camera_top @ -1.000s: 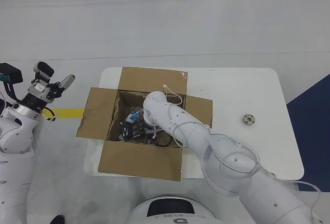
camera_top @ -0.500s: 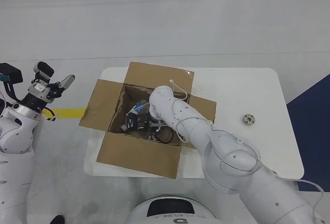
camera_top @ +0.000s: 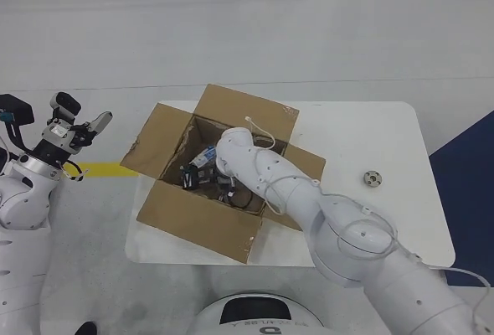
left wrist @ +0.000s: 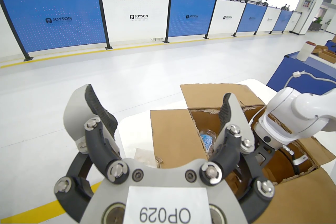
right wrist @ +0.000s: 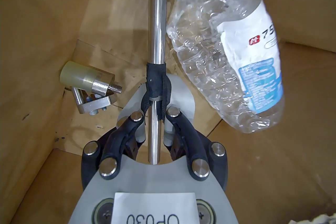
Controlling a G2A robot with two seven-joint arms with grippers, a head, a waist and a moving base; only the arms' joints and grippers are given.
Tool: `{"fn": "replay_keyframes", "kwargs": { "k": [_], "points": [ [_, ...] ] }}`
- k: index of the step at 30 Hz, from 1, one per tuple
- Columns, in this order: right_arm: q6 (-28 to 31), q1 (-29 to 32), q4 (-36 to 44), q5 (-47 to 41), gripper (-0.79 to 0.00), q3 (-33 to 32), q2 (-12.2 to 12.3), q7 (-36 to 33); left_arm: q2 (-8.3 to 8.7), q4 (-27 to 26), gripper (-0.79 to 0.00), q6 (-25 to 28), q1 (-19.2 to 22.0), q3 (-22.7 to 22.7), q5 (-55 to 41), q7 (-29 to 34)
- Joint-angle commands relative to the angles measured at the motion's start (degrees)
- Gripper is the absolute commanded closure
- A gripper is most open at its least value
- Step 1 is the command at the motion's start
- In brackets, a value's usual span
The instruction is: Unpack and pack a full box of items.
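On the table (camera_top: 373,167), inside the open cardboard box (camera_top: 195,219), you have a crumpled plastic bottle (right wrist: 225,51): light, soft and slippery, so grip its midsection. The right gripper (right wrist: 157,107) is clamped on a stiff, smooth steel rod (right wrist: 157,12) by its taped band, probably the least slippery spot. The left gripper (left wrist: 158,104), off the table, is spread wide and empty.

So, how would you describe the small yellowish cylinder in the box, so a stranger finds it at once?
Start at the open cardboard box on the white table. On its floor, beside the steel rod that the right tool grips, lies a short cylinder. Unlike the crumpled clear bottle and the angular bracket, it has a yellowish body and a threaded stud.
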State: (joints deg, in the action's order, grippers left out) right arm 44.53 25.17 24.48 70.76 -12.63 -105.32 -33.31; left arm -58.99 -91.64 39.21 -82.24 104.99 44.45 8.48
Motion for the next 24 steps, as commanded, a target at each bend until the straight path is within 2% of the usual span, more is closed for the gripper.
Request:
{"fn": "replay_keyframes", "kwargs": {
  "k": [1,7,12,16,19,24],
  "points": [
    [-1.27,0.31,2.41,0.31,0.0,-0.45,0.85,-1.21,0.0,0.0,-0.785,0.0,0.0,0.0,0.0,0.0],
    [-4.34,2.09,13.59,1.26,0.0,-3.01,5.06,-5.67,0.0,0.0,-0.785,0.0,0.0,0.0,0.0,0.0],
    [-7.62,6.08,29.73,3.99,0.0,-7.46,11.17,-12.96,0.0,0.0,-0.785,0.0,0.0,0.0,0.0,0.0],
    [-9.92,12.66,45.6,7.63,0.0,-14.26,17.32,-19.32,0.0,0.0,-0.785,0.0,0.0,0.0,0.0,0.0],
    [-9.12,18.78,56.68,10.07,0.0,-20.33,21.36,-23.94,0.0,0.0,-0.785,0.0,0.0,0.0,0.0,0.0],
    [-5.64,27.33,68.99,12.94,0.0,-28.31,25.59,-27.26,0.0,0.0,-0.785,0.0,0.0,0.0,0.0,0.0]
  ]
}}
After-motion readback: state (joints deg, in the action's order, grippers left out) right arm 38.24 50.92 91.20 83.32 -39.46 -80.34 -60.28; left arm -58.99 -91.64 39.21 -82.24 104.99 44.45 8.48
